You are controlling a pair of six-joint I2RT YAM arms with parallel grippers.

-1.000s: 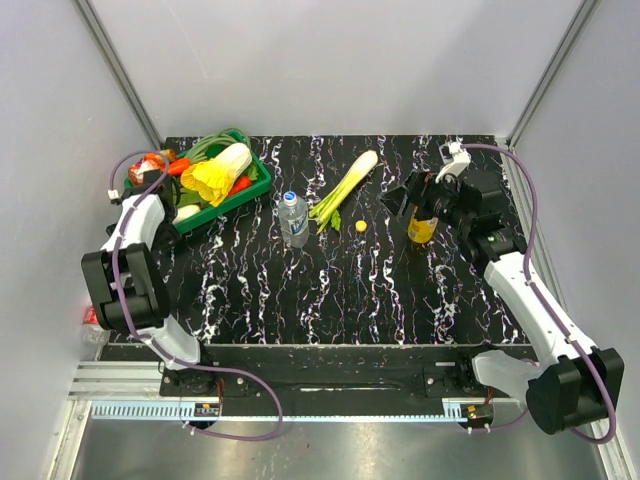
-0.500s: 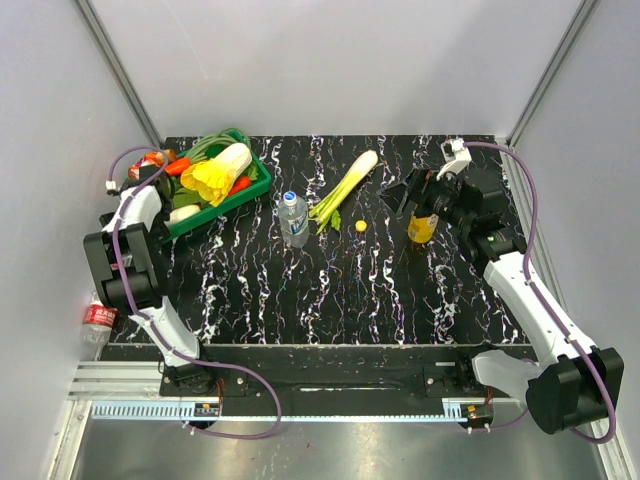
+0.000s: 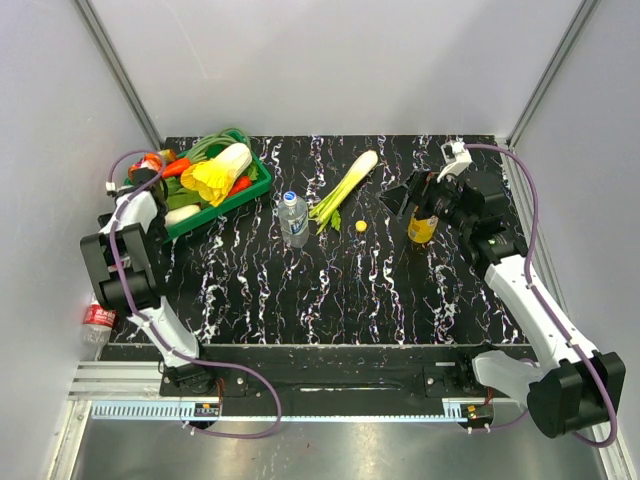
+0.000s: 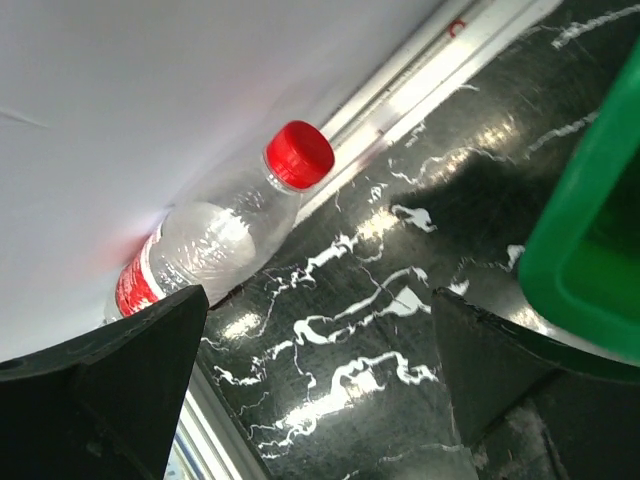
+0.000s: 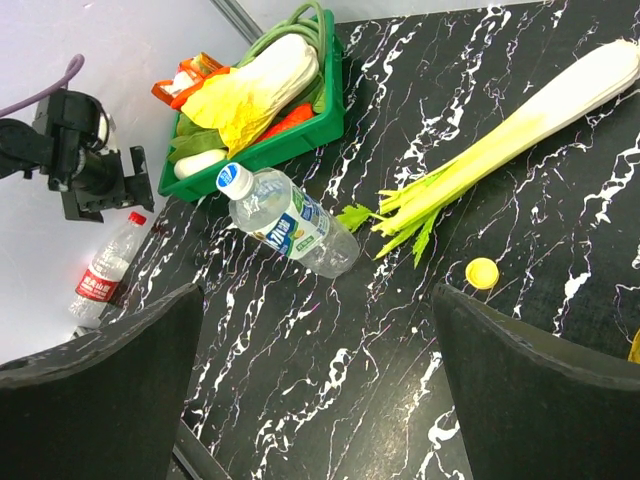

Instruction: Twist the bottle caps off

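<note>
- We see the table [image 3: 350,290] black, with white veins like marble.
- The red-label bottle [image 4: 215,235] is clear, and its cap [image 4: 299,155] is red.
- The blue-label bottle [image 5: 290,222] is clear, with a pale blue label.
- The juice bottle [image 3: 422,228] is orange-yellow.
- The loose cap [image 5: 482,272] is yellow.
- The tray [image 5: 290,147] is green.
- The celery [image 5: 500,135] goes from white to green.

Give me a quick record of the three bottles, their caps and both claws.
juice bottle: upright, far right, top not visible
yellow cap: loose on table
blue-label bottle: upright, cap on
red-label bottle: against left wall, red cap on
left claw: open, facing red-label bottle
right claw: open, empty
</note>
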